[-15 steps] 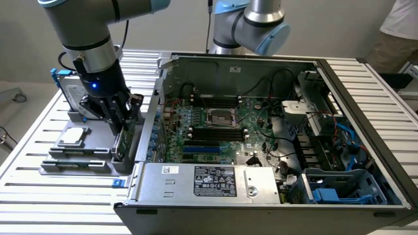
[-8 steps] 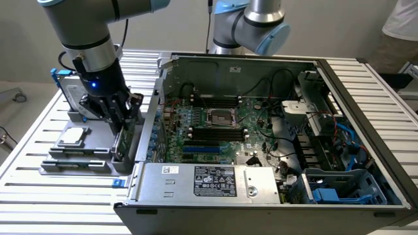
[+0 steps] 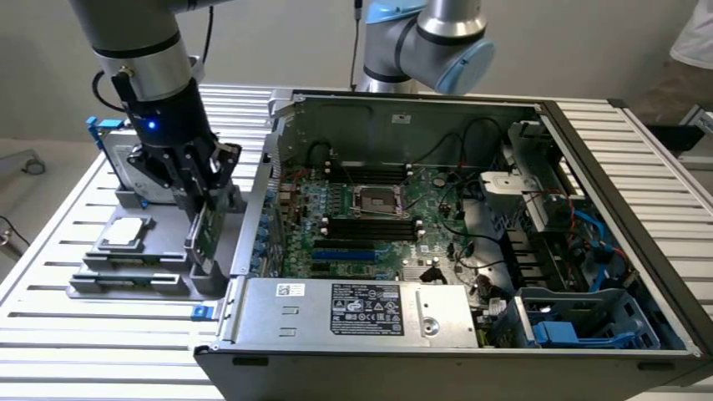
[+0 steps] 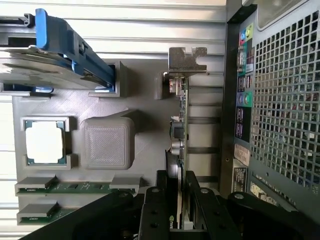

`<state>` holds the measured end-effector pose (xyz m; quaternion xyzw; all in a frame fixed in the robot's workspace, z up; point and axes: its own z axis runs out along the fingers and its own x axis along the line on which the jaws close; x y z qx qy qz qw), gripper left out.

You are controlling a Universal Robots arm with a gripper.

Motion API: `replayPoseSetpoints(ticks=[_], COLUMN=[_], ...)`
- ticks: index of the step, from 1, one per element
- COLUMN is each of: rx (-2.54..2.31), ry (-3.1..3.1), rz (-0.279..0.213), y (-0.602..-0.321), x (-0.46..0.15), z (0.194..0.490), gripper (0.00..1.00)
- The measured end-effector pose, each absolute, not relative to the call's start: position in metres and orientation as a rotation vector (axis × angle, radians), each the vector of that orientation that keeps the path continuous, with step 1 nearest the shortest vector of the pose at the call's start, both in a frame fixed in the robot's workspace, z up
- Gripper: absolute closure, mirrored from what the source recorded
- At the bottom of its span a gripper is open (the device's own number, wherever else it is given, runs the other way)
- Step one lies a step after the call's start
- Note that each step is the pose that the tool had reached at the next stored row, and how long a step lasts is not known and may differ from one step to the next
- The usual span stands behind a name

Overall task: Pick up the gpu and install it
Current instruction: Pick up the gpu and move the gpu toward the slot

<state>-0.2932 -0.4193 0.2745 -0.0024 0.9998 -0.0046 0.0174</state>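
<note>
One gpu (image 4: 179, 117) is stood on edge in a grey holder tray (image 4: 140, 100), just beside the open computer case (image 4: 280, 100). Its upper edge is pinched by the tool (image 4: 176, 181). It is judged stiff, light and fragile, best gripped across the bare board edge. Also counted in the tray: one processor chip (image 4: 45, 141), two memory sticks (image 4: 75, 186), one hard drive (image 4: 60, 55).
</note>
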Motion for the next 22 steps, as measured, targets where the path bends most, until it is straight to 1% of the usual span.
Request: replayPoseSetpoints(ticks=[22], rx=[-0.007], ry=[3.107], rz=[-0.013], y=[-0.419], x=[-0.292], z=[0.358], gripper=[0.74])
